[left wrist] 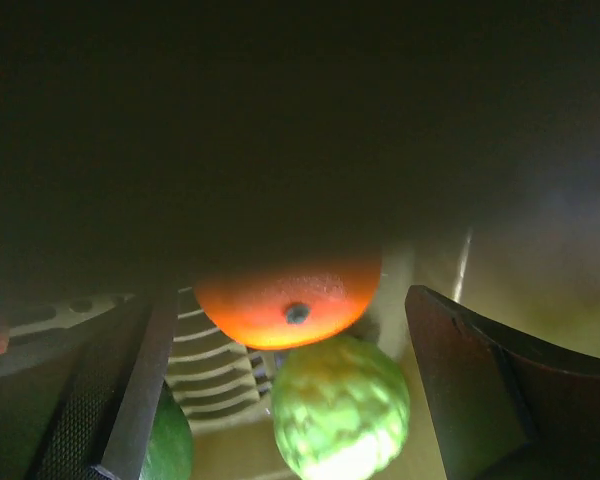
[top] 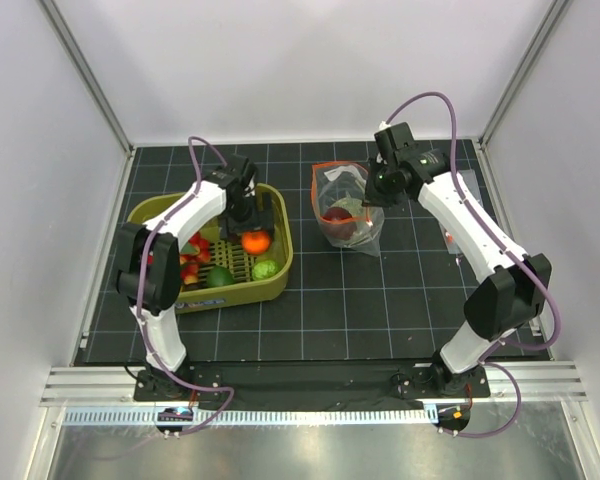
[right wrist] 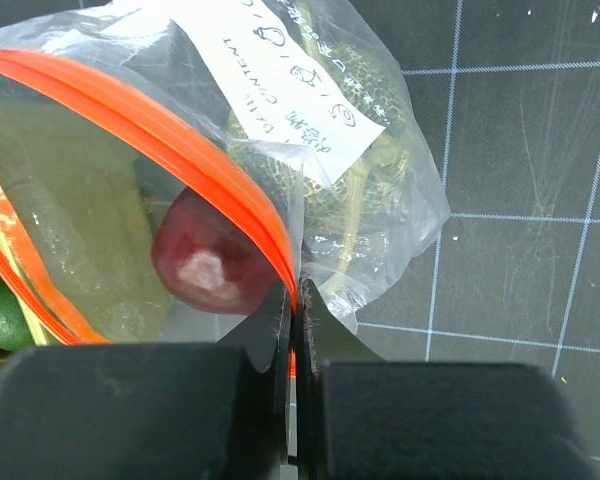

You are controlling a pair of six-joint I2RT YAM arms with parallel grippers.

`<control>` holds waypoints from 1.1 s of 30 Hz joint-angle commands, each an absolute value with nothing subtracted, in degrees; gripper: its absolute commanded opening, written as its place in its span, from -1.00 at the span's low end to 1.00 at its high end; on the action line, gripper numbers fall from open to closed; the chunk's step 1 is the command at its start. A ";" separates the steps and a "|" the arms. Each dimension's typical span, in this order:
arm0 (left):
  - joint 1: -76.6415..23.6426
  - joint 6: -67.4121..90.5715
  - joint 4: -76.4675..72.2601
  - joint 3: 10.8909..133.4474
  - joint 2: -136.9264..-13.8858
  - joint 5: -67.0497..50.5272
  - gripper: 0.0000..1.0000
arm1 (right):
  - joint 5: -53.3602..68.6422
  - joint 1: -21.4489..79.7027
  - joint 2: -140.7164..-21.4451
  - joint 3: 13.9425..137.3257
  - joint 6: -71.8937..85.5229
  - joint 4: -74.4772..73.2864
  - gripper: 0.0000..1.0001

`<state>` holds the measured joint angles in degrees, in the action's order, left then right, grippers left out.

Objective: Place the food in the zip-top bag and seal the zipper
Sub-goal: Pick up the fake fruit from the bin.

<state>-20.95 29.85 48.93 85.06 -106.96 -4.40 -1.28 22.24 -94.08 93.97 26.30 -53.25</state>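
Dark gridded mat (top: 380,310) between plain white walls (top: 310,60)

Basket (top: 235,292) left, zip-top bag (top: 335,190) right; food (top: 257,241) in both.

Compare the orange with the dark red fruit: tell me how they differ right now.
Place: the orange lies in the green basket; the dark red fruit is already inside the zip-top bag. Handling: the open left gripper is aimed at the orange; the right gripper pinches the zipper beside the dark red fruit. Look: the orange shows a dark stem dot, the dark red fruit a pale patch. Both are round.
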 commanded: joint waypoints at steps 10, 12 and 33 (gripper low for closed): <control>-23.47 27.42 34.55 74.19 -102.13 5.80 0.71 | -0.70 21.62 -90.97 93.78 26.19 -50.19 -0.98; -23.82 27.33 33.40 73.48 -100.21 6.15 0.54 | 1.12 21.71 -90.97 93.69 26.19 -50.19 -0.98; -25.22 28.56 36.04 86.73 -85.07 0.45 0.39 | 3.07 21.53 -92.37 95.00 26.45 -49.66 -0.98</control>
<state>-24.67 28.10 37.95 81.19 -83.92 4.73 1.72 21.71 -93.01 93.73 26.30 -51.37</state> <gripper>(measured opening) 0.747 0.041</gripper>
